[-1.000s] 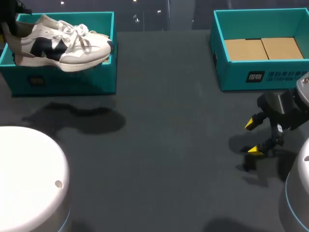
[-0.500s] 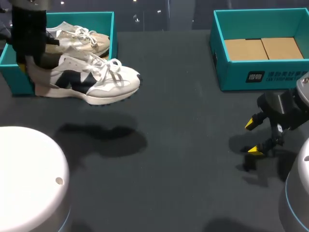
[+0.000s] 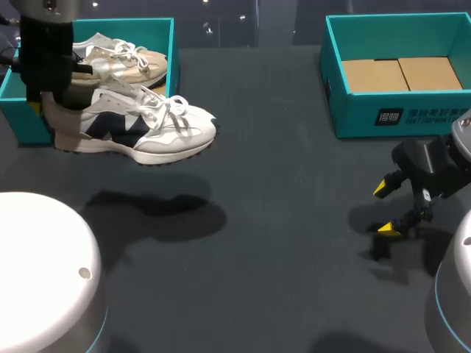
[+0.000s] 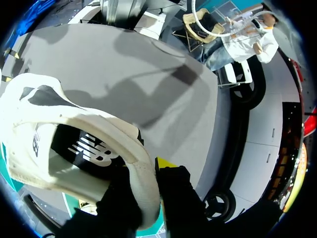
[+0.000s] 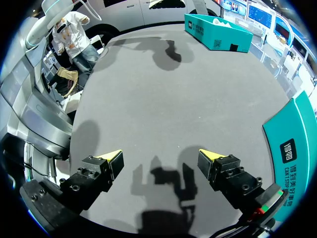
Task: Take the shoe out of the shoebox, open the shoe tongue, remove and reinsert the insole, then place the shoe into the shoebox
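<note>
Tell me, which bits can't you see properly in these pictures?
- Left wrist view: one finger of the left tool is hidden inside the heel of the held shoe.
- Head view: that tool's fingers are partly hidden by the held shoe.
- Head view: the second shoe in the left shoebox is partly covered by the arm and the held shoe.
- Head view: the right shoebox is cut off by the picture's edge.

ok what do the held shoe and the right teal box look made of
shoe: likely suede-like and mesh fabric panels, cloth laces, rubbery sole; the surfaces look soft and dull.
right box: probably cardboard, matte teal walls, bare brown flaps on its floor.
</note>
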You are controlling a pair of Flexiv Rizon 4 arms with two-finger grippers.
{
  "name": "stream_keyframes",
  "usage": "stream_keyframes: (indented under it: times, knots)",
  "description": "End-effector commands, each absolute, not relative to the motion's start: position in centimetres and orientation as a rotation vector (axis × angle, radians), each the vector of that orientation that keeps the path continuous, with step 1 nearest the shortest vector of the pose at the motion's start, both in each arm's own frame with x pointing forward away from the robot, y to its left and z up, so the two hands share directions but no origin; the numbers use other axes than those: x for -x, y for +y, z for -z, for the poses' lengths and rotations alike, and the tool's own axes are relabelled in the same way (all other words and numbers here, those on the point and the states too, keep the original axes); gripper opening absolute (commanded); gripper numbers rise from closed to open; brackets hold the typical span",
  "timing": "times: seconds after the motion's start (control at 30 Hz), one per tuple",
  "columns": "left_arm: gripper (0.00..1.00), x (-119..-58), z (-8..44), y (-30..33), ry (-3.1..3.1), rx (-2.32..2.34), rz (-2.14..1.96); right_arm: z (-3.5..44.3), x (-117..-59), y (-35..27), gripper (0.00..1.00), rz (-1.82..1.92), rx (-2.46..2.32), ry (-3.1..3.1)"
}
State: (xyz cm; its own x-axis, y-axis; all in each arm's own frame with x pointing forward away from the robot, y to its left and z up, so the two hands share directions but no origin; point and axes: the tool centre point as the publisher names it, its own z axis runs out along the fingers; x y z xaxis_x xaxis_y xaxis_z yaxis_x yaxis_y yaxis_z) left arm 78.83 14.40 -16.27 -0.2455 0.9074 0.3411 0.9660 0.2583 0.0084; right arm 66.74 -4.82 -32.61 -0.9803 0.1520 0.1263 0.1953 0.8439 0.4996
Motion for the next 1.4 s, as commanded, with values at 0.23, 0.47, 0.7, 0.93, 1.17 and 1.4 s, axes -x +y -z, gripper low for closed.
stream_keyframes:
  times: [0.23, 0.47, 0.7, 0.93, 1.17, 1.4]
  knots:
    - [0.0, -74.8, 19.8, 8.6, -2.215, 1.817, 0.409, 32.6, -66.6, -4.9, 1.0, 0.807, 0.278, -2.94]
    - [0.0, -74.0, 22.4, 5.8, -2.172, 1.861, 0.445, 32.6, -66.6, -4.9, 1.0, 0.807, 0.278, -2.94]
    - [0.0, -73.9, 25.0, 3.1, -2.157, 1.864, 0.459, 32.6, -66.6, -4.9, 1.0, 0.807, 0.278, -2.94]
    - [0.0, -73.5, 27.3, 0.4, -2.131, 1.883, 0.494, 32.6, -66.6, -4.9, 1.0, 0.807, 0.278, -2.94]
    - [0.0, -73.1, 28.8, -2.0, -2.122, 1.914, 0.522, 32.6, -66.6, -4.9, 1.0, 0.807, 0.278, -2.94]
    - [0.0, -73.0, 30.2, -4.0, -2.121, 1.932, 0.536, 32.6, -66.6, -4.9, 1.0, 0.807, 0.278, -2.94]
